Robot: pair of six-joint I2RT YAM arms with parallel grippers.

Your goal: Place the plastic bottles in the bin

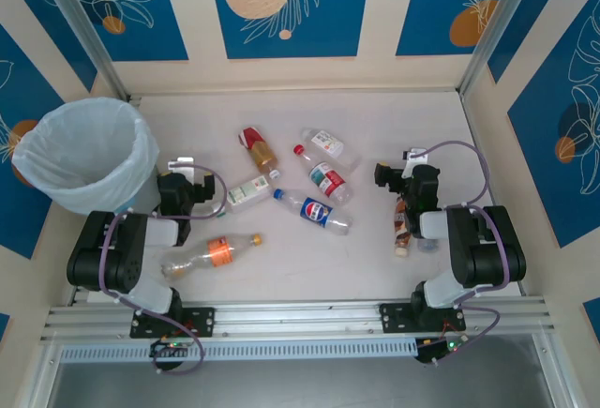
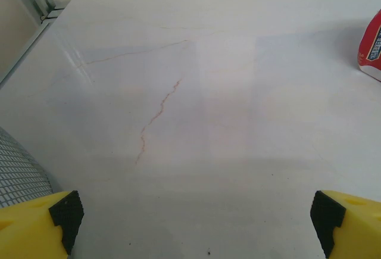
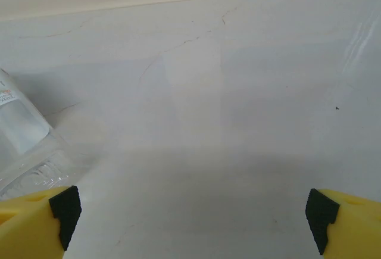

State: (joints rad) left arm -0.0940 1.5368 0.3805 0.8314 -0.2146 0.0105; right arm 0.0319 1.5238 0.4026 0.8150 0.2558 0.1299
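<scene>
Top view: bin [image 1: 117, 181] stands at the far left of the surface [image 1: 375, 117], white bag over its rim. No bottle can be seen inside. Seven bottles all lie flat on the surface:
- orange-label bottle [image 1: 212, 252], near the left arm
- green-white bottle [image 1: 248, 190], just right of the left gripper [image 1: 185, 172]
- red-label bottle [image 1: 258, 148], farther back
- white-label bottle [image 1: 328, 143], right of the red-label bottle
- red-white bottle [image 1: 325, 178], mid surface
- Pepsi-style bottle [image 1: 314, 211], mid surface beside the red-white bottle
- brown bottle [image 1: 401, 225], right against the right arm, below the right gripper [image 1: 411, 166]

I cannot tell how the jaws stand from up here.

Left wrist view: left gripper [image 2: 196, 223] has its jaws wide open. The yellow fingertips [image 2: 36, 229] sit in the bottom corners with bare surface [image 2: 196, 110] between them, gripping nothing. Grey mesh wall of the bin [image 2: 18, 178] is at the lower left edge. Part of the red-label bottle [image 2: 372, 47] is at the right edge, well apart from the jaws.

Right wrist view: right gripper [image 3: 193, 223] also has its jaws wide open and empty, yellow fingertips [image 3: 348, 223] in the corners. A clear bottle [image 3: 18, 134] with a white label lies at the left edge, just above the left fingertip. I cannot tell which bottle it is, nor whether it touches the fingertip.
</scene>
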